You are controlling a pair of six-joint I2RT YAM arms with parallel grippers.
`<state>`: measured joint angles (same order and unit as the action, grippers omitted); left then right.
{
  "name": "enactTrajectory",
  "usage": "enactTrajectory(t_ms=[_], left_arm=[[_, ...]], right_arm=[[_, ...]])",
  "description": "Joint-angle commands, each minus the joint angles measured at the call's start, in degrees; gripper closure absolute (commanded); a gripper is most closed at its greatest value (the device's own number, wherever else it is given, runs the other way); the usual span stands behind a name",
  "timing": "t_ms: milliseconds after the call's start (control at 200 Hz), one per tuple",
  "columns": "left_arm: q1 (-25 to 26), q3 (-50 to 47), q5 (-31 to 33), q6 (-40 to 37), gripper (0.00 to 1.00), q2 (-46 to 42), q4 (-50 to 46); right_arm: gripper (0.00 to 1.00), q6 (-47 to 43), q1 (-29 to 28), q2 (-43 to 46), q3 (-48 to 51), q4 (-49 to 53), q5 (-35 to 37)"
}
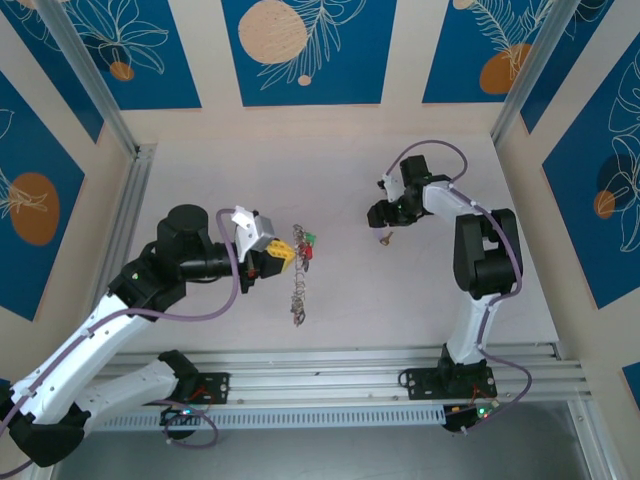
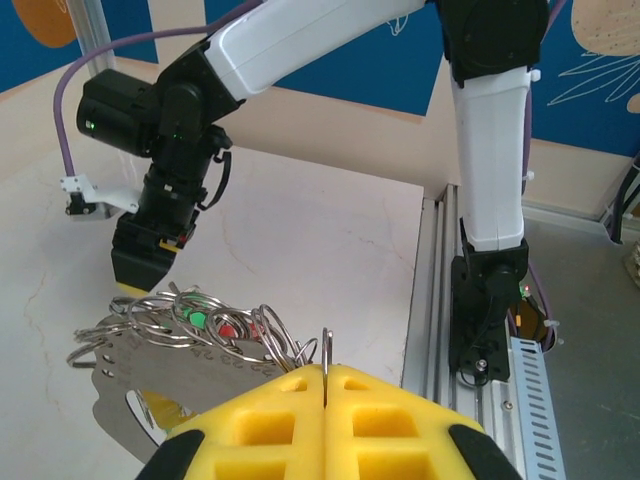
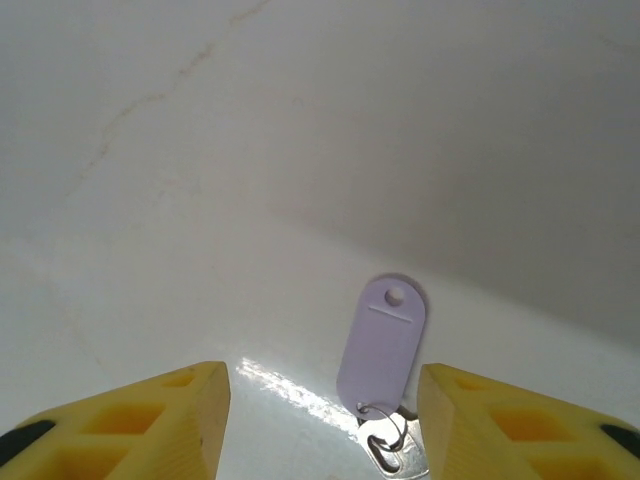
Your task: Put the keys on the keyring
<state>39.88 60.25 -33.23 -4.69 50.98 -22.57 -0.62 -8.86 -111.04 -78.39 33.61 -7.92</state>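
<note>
Step in hand: looked to me like the pick-up of the last loose key, so the grab, not the threading yet.
Left gripper (image 2: pixel 326 372): clamped tight on the thin wire of the keyring (image 1: pixel 298 292), yellow pads pressed together with the wire poking up between them.
Keyring position: left of the table's (image 1: pixel 350 320) middle, strung out from the left gripper back toward the arm bases. I couldn't tell if the trailing end sat on the table or hung just off it.
Keys on the ring: a tangled bunch (image 2: pixel 215 325), with red and green heads showing near the gripped end.
Loose key: the lilac key (image 3: pixel 383 345) lay flat on the table, well apart from the keyring over on the right, pale tag pointing away from the wrist camera and its metal blade nearest it, joined by a little split ring (image 3: pixel 385 418).
Right gripper (image 3: pixel 325 425): jaws apart, straddling the lilac key. The yellow fingers (image 3: pixel 150 420) sat either side of it and neither one touched it.
How far along: most keys seemed to be on already, and this one was the straggler.
Next move: I'd guess pinch the tag or blade squarely, lift, carry it left to the ring and line the split ring up with the wire.
Tricky bit: the key was flat and thin on a smooth top, so it could easily skid out of the pinch. It also sat closer to the right-hand finger, so the grip might land off-centre.
</note>
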Motion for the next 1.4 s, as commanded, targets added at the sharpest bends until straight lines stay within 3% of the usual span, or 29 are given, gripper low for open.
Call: enactTrajectory(t_ms=[0,310,695,1000,1275,1395], left_arm=[[-0.5,-0.1,-2.3,1.2,1.0,-1.7,4.5],[-1.0,-0.2,-3.3,1.9,1.0,-1.9,5.4],[-1.2,-0.4,-3.6,2.1,1.0,-1.8,5.5],[-1.3,-0.8,-4.0,2.8,1.0,-1.5,6.7],[-1.4,-1.0,-4.2,3.1,1.0,-1.6,7.1],[-1.4,-1.2,-4.3,3.2,1.0,-1.8,7.2]], right_arm=[[0.5,-1.2,0.3,-1.3,-0.8,4.3,-2.4],[0.59,-1.5,0.3,-0.7,2.2,4.4,-1.0],[0.57,-1.3,0.6,-1.1,3.6,3.3,0.2],[0.64,-1.5,0.7,-2.5,2.4,3.8,0.1],[0.62,-2.0,0.4,-2.6,1.8,5.3,2.5],[0.56,-2.1,0.2,-2.5,1.7,5.2,2.9]])
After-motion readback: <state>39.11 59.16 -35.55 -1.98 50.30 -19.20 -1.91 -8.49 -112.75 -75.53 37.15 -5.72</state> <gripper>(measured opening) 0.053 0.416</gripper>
